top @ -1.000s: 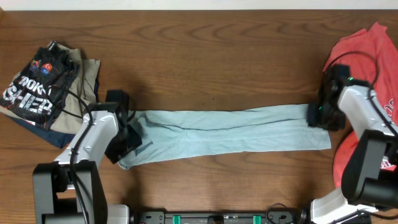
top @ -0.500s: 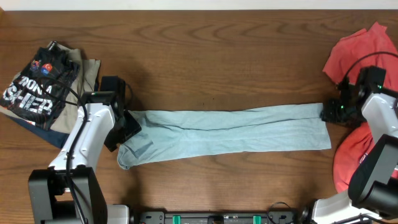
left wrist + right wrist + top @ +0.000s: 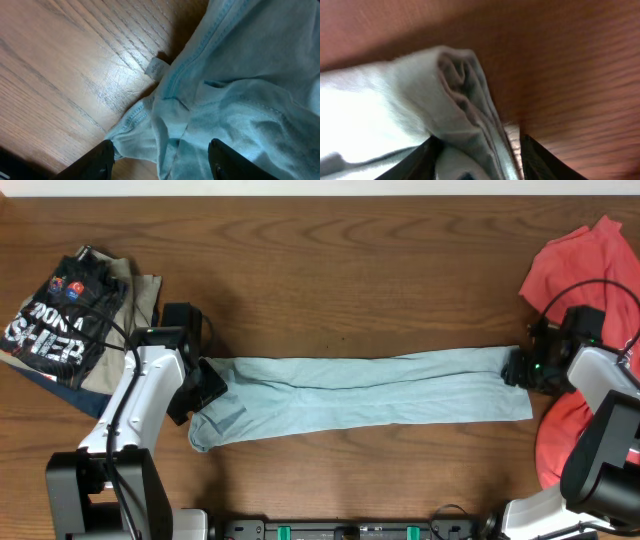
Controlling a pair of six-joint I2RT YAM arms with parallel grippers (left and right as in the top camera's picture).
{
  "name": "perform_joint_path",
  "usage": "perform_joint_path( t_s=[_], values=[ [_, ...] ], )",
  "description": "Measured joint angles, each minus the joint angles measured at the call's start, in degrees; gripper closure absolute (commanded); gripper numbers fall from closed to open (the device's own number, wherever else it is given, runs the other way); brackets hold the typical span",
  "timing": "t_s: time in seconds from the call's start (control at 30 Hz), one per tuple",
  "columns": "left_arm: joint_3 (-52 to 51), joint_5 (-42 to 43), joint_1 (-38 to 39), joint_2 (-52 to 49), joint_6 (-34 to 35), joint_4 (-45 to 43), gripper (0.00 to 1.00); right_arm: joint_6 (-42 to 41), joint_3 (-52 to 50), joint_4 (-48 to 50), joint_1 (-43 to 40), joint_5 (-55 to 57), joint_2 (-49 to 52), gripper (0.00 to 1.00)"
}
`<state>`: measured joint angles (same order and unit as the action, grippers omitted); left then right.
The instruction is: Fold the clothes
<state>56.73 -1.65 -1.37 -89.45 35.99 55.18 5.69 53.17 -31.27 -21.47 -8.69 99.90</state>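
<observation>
T-shirt (image 3: 370, 392) of pale blue-grey cloth, long creased strip, left gripper (image 3: 161, 149) and right gripper (image 3: 479, 146) spread apart

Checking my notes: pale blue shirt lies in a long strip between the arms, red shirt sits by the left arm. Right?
No: the overhead view shows the red shirt by the right arm. The pale blue shirt does lie in a long strip between the arms.

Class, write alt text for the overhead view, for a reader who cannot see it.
A pale blue-grey T-shirt, folded into a long narrow strip, lies across a wooden table, with the left gripper at one end and the right gripper at the other. A pile of printed clothes sits near the left arm, a red T-shirt near the right.
</observation>
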Motion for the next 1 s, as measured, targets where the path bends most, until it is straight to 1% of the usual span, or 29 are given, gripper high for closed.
perform_joint_path(
  t_s=[0.1, 0.17, 0.2, 0.33, 0.37, 0.47, 0.6, 0.8, 0.9, 1.0],
  values=[
    [0.00, 0.02, 0.00, 0.00, 0.00, 0.11, 0.38, 0.24, -0.48, 1.31, 0.00, -0.72, -0.17, 0.70],
    [0.00, 0.00, 0.00, 0.00, 0.00, 0.15, 0.38, -0.13, -0.81, 1.95, 0.00, -2.03, -0.17, 0.91],
    [0.00, 0.02, 0.00, 0.00, 0.00, 0.22, 0.38, 0.24, -0.90, 2.05, 0.00, -2.51, -0.13, 0.99],
    [0.00, 0.00, 0.00, 0.00, -0.02, 0.61, 0.37, -0.50, -1.05, 2.27, 0.00, -4.57, -0.13, 0.99],
    [0.00, 0.00, 0.00, 0.00, -0.11, 0.70, 0.34, -0.68, -1.05, 2.27, 0.00, -4.76, -0.13, 0.99],
    [0.00, -0.02, 0.00, 0.00, -0.87, 0.85, 0.30, -1.77, -0.42, 1.07, 0.00, -4.79, -0.02, 0.99],
    [0.00, 0.00, 0.00, 0.00, -1.92, 0.96, 0.29, -2.91, 3.89, -4.39, 0.00, -4.13, 0.09, 0.99],
    [0.00, 0.00, 0.00, 0.00, -2.40, 0.96, 0.27, -3.72, 16.06, -15.23, 0.55, -3.61, -0.15, 0.99],
    [0.00, 0.00, 0.02, 0.00, -2.60, 0.96, 0.27, -3.82, 19.34, -19.76, 2.69, -3.26, -0.57, 0.99],
    [0.00, 0.00, 0.00, 0.00, -2.80, 0.96, 0.27, -4.52, 20.09, -22.64, 6.29, -3.26, -0.66, 0.99]
  ],
)
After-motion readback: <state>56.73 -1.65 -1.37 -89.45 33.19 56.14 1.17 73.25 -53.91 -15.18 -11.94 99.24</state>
